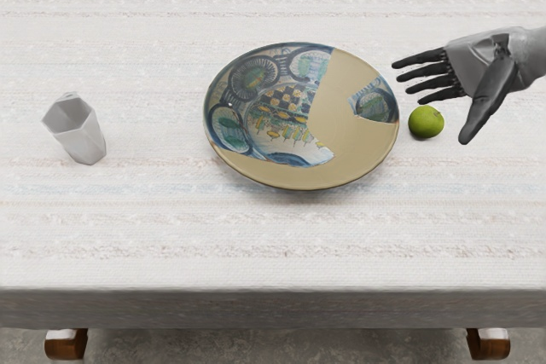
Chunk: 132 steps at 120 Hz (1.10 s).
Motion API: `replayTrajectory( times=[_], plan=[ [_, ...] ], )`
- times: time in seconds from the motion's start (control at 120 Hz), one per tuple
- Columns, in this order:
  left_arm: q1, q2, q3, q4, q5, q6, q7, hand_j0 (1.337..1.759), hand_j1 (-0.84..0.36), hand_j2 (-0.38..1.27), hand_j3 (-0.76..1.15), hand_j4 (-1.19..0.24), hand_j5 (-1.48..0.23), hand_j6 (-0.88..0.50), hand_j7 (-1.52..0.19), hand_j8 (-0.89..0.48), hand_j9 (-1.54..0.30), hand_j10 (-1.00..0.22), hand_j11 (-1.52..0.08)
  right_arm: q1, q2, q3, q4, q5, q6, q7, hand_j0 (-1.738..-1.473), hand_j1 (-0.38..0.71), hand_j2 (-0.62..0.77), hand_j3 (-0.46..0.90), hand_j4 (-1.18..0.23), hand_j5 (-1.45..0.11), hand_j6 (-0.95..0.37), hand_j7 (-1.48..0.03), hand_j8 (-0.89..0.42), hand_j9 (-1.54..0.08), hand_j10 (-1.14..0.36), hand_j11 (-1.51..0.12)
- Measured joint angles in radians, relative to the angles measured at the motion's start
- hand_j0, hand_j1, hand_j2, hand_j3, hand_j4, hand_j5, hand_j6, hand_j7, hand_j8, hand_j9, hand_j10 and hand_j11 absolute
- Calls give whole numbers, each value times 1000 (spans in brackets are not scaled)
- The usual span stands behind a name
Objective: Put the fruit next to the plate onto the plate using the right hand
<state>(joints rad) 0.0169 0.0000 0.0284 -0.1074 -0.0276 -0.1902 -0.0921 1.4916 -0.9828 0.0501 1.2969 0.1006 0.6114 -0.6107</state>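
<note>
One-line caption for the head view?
Open right robot hand near a lime lying on the table beside the patterned plate.

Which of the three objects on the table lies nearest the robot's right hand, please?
The small round green lime, just below the open right hand; the patterned ceramic plate sits farther left and the grey faceted cup farthest.

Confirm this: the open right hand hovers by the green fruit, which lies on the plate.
Wrong on one point. The head view shows the green fruit on the table just right of the plate, not on it. The open right hand does hover by it.
</note>
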Motion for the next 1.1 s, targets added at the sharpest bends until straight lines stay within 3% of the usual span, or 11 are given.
replayTrajectory(
  times=[0.267, 0.367, 0.492, 0.567, 0.65, 0.783, 0.9, 0.983, 1.1],
  plan=[
    [0, 0, 0, 0, 0, 0, 0, 1658, 349, 0, 0, -1, -1, -1, -1, -1, -1, -1, -1, 53, 1, -75, -98, -39, 0, 0, -1658, -349, -1, 0, -1, 0, -2, 0, -1, 0, -1, 0],
    [0, 0, 0, 0, 0, 0, 0, 1658, 349, 0, 0, -1, -1, -1, -1, -1, -1, -1, -1, 236, 32, -226, -65, -81, 0, 0, -1658, -349, -1, 0, -1, 0, -1, 0, -1, 0, -1, 0],
    [0, 0, 0, 0, 0, 0, 0, 1658, 349, 0, 0, -1, -1, -1, -1, -1, -1, -1, -1, 511, 251, -570, -45, -68, -112, 0, -1658, -349, -1, 0, -2, 0, -2, 0, -2, 0, -1, 0],
    [0, 0, 0, 0, 0, 0, 0, 1658, 349, 0, 0, -1, -1, -1, 0, -1, 0, -1, 0, 598, 326, -662, -29, -46, -326, 0, -1658, -349, -1, 0, -2, 0, -2, 0, -2, 0, -1, 0],
    [0, 0, 0, 0, 0, 0, 0, 1658, 349, 0, 0, -1, 0, -1, 0, -1, 0, -1, 0, 641, 364, -737, 5, -25, -518, 0, -1658, -349, -1, 0, -2, 0, -2, 0, -2, 0, -1, 0],
    [0, 0, 0, 0, 0, 0, 0, 1658, 349, 0, 0, -1, 0, -1, 0, -1, 0, -1, 0, 620, 394, -812, 45, -7, -704, 0, -1658, -325, -4, 0, -22, -26, -22, -26, -22, -26, -21, -26],
    [0, 0, 0, 0, 0, 0, 0, 1658, 349, 0, 0, -1, 0, -1, 0, -1, 0, -1, 0, 500, 431, -817, 47, -27, -851, 0, -1658, -299, -8, 0, -43, -54, -44, -54, -43, -54, -43, -54],
    [0, 0, 0, 0, 0, 0, 0, 1658, 349, 0, 0, -1, 0, -1, 0, -1, 0, -1, 0, 390, 497, -774, 6, -47, -934, 0, -1658, -288, -10, 0, -52, -66, -53, -66, -53, -66, -52, -66],
    [0, 0, 0, 0, 0, 0, 0, 1658, 349, 0, 0, -1, 0, -1, 0, -1, 0, -1, 0, 308, 564, -729, -32, -58, -983, 0, -1658, -260, -15, 0, -76, -98, -77, -97, -77, -98, -76, -98]
  ],
)
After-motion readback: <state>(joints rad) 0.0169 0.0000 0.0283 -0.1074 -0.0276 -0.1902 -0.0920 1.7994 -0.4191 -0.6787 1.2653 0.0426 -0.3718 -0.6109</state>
